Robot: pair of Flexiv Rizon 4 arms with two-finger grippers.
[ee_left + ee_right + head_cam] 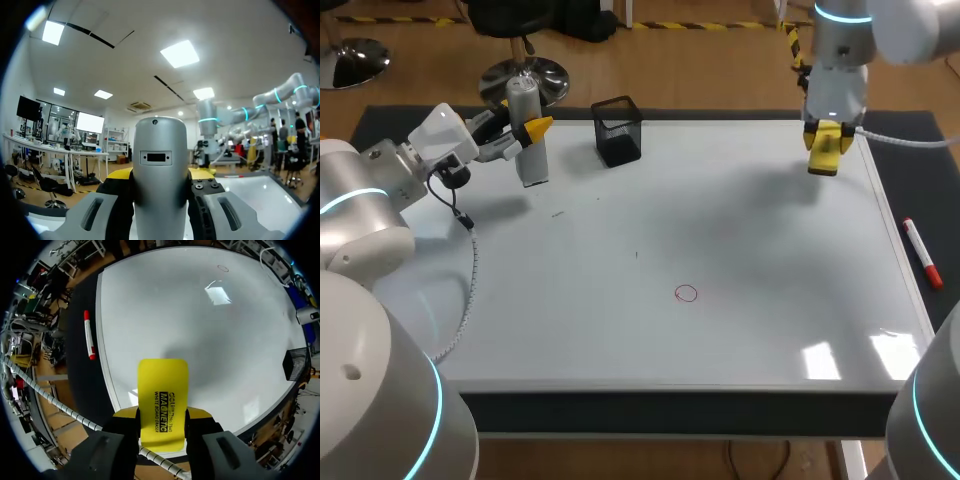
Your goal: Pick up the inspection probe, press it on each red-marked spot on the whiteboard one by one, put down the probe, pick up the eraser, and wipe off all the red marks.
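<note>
The grey cylindrical probe (530,160) is held upright above the whiteboard's (740,330) far left corner, and my left gripper (532,130) is shut on its middle. In the left wrist view the probe (159,150) fills the gap between the yellow-tipped fingers (118,175). My right gripper (827,138) hangs over the far right corner, shut on the yellow eraser (824,156). The right wrist view shows the eraser (163,395) sticking out ahead of the fingers above the board. One small red circle (686,292) is drawn near the board's middle, seen far ahead as the red circle (223,268).
A black mesh pen holder (617,130) stands at the board's far edge, right of the probe. A red marker (923,252) lies on the dark mat beside the board's right edge, also visible as the marker (88,335).
</note>
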